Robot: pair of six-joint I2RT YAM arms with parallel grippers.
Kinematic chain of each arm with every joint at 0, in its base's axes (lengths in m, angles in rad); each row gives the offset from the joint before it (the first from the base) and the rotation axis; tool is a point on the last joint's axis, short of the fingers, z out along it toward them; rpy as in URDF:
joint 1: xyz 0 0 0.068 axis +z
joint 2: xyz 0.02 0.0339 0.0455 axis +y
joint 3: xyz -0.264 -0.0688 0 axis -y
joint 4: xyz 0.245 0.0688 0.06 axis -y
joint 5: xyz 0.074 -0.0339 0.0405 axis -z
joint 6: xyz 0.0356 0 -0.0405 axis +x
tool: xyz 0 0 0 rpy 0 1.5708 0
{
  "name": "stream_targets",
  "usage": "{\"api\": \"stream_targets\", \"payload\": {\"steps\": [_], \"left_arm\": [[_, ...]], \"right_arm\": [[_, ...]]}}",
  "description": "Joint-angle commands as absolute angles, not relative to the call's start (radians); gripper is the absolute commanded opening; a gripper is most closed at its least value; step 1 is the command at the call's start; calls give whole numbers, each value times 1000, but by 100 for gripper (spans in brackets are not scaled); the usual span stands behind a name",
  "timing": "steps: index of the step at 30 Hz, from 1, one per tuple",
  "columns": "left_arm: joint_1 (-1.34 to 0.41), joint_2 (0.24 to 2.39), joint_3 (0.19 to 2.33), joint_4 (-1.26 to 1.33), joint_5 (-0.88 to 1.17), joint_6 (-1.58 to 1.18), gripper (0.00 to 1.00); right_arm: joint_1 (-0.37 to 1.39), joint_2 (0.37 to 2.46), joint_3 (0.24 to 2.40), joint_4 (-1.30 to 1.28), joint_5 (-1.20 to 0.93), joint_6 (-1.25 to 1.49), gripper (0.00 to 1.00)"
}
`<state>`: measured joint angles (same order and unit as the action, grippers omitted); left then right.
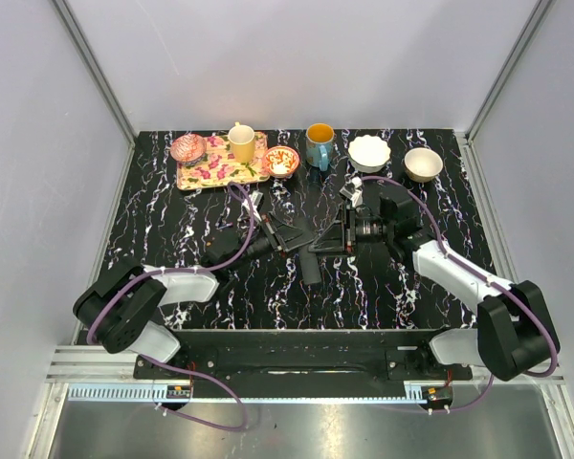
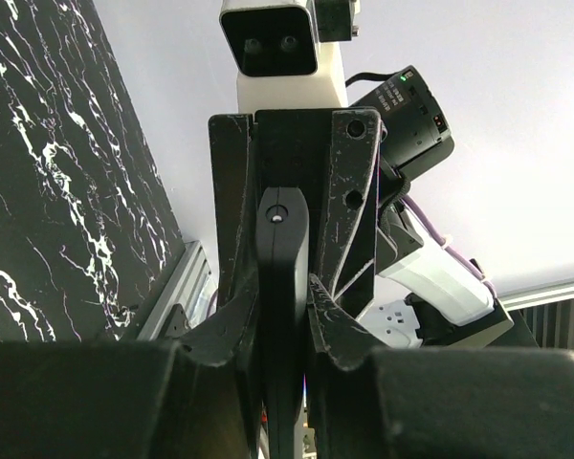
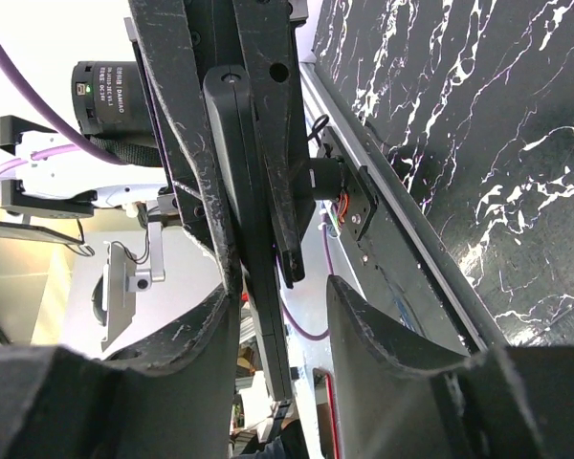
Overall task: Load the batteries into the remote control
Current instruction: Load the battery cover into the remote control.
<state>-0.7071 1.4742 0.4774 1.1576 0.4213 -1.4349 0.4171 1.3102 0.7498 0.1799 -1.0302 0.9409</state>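
Holding step, I judge: my left pincer [image 2: 282, 308], reaching in from 9 o'clock, is clamping the slim black rectangular plastic remote control [image 2: 281, 253] at the centre of the table [image 1: 172, 253] while my right pincer [image 3: 279, 295] is straddling it wide from 3 o'clock; next calls for fetching batteries, none visible.

A robotics lab cell: white panel walls [image 1: 297, 57], aluminium frame [image 1: 94, 67], marble-patterned tabletop [image 1: 163, 220].
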Motion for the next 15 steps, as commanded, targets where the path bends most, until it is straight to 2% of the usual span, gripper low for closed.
{"api": "stream_targets", "payload": {"steps": [1, 10, 15], "left_arm": [[-724, 1439, 505, 1186, 528, -1410, 0], [-724, 1440, 554, 1126, 505, -1381, 0], [-718, 1448, 565, 1129, 485, -1384, 0]], "right_arm": [[416, 1292, 808, 183, -969, 902, 47], [523, 1296, 831, 130, -983, 870, 45], [534, 1284, 802, 141, -977, 893, 36]]}}
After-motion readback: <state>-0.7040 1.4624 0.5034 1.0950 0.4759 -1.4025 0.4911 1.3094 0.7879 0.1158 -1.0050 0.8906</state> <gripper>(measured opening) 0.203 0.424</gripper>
